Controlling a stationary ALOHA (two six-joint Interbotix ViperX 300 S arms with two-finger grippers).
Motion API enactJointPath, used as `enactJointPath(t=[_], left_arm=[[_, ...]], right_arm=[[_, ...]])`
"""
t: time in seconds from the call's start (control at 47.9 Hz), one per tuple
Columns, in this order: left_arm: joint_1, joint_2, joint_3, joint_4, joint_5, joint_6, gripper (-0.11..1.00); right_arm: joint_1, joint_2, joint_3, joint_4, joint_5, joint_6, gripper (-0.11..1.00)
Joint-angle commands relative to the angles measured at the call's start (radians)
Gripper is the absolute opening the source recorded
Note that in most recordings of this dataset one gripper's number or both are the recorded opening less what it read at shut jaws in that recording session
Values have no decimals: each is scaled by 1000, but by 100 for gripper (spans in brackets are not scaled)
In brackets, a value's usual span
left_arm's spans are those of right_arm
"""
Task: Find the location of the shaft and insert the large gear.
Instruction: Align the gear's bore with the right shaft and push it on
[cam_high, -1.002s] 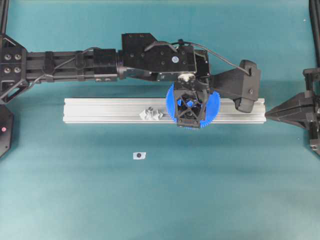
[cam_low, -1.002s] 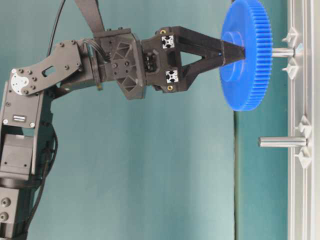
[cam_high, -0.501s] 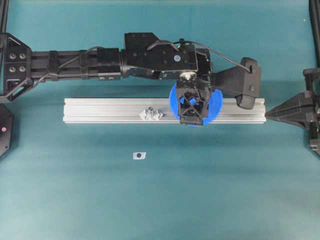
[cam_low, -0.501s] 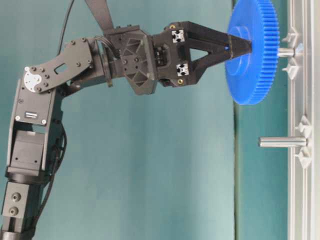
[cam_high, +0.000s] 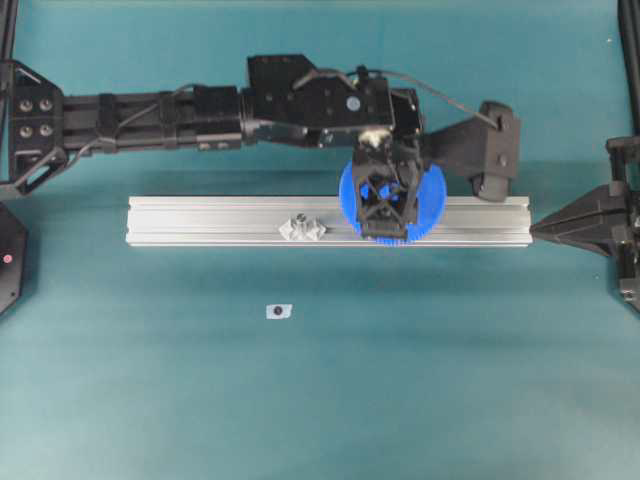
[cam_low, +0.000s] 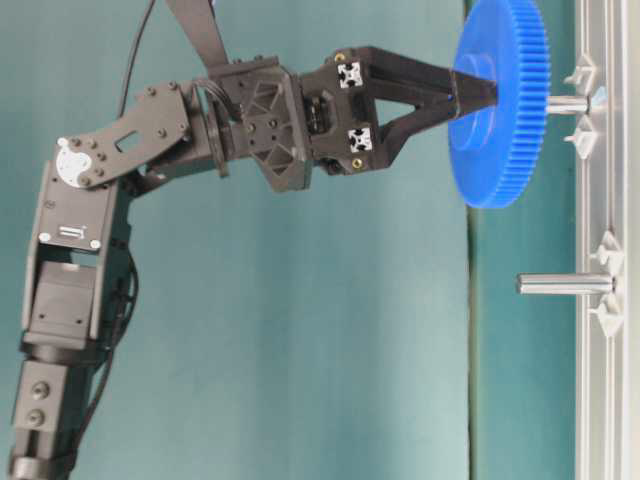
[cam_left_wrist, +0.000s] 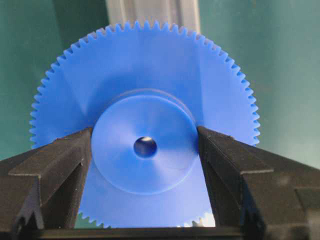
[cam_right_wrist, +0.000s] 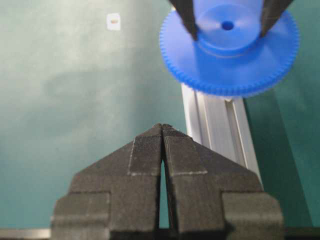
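Rail: a long aluminium rail (cam_high: 200, 221) lies on the teal table (cam_high: 300, 400), directly under the left gripper, and its long axis runs across the overhead view.
Left gripper: the left gripper (cam_low: 470, 88) points down at the rail, and its two fingers (cam_left_wrist: 60, 165) press on both sides of the raised hub of the large gear, so the jaws stand wide but are closed on it.
Large gear: the large gear (cam_left_wrist: 150, 90) is flat under the fingertips, its face is parallel to the rail, and its centre hole points along the gripper toward the rail.
Shaft: the shaft (cam_low: 565, 103) stands upright from the rail just beyond the gear, in line with the hub; I cannot tell if its tip is already inside the hole.
Second pin: another pin (cam_low: 563, 284) stands on the rail to one side of the gripper, well apart from the gear.
Right gripper: the right gripper (cam_right_wrist: 163, 131) has its jaws pressed together and holds nothing, and the gear is ahead of it.
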Motion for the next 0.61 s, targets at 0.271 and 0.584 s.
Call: enactJointPath(t=[0.271,0.584], left_arm=[[29,-20,-9,3,-3,18,70],[29,-20,-9,3,-3,14,70]], right_arm=[[-3,-6,-9,-2,-5,9,0],[-3,-8,-8,-2,-5,8,0]])
